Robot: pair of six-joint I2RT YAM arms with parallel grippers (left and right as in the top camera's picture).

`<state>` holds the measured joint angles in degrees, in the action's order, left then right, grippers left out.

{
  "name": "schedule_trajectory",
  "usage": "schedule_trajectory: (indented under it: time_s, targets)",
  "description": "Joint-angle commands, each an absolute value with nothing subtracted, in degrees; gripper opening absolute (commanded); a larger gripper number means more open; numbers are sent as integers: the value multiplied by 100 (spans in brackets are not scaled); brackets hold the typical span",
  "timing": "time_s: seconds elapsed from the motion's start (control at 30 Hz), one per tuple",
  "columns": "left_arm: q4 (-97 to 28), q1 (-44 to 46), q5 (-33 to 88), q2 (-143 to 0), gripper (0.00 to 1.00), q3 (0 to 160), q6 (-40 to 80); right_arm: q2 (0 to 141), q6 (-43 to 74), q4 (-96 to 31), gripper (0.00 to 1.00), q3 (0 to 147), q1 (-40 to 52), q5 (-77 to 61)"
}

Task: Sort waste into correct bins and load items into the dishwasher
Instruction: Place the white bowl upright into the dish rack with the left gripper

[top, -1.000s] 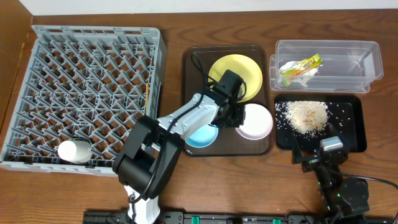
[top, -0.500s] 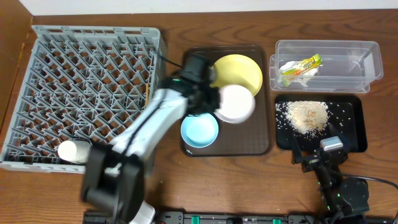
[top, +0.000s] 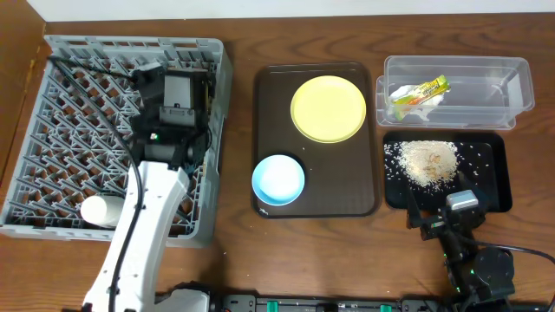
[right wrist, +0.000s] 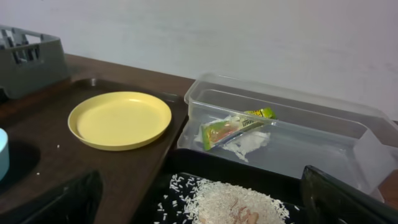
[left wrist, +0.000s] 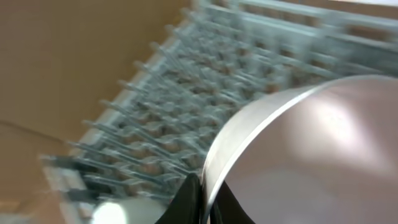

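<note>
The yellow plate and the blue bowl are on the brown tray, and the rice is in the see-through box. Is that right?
Not quite. The rice lies on the black tray, not in the clear tub, which holds the wrapper. The overhead view shows it. The yellow plate and the blue bowl are on the brown tray, as you said.

White bowl (left wrist: 323, 155) rim pinched by dark fingers (left wrist: 186, 202), blurred grey rack (left wrist: 205, 81) beyond
</note>
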<state>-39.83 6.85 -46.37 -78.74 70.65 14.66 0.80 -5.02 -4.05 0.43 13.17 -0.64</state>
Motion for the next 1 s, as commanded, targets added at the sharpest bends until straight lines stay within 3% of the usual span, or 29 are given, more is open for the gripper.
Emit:
schedule_trajectory:
  time_s: [0.0, 0.4, 0.7, 0.97]
  targets:
    - [-3734, 548, -6278, -8322, 7, 7105, 744, 71, -478, -425, 99, 32, 1278, -91]
    - [-3621, 589, -6862, -9518, 7, 7043, 458, 71, -478, -425, 99, 32, 1275, -91]
    - [-3844, 958, -6869, -9623, 7, 6702, 497, 71, -478, -425, 99, 32, 1278, -91]
    - [-3804, 947, -7572, -9623, 7, 6490, 495, 71, -478, -427, 99, 32, 1275, -91]
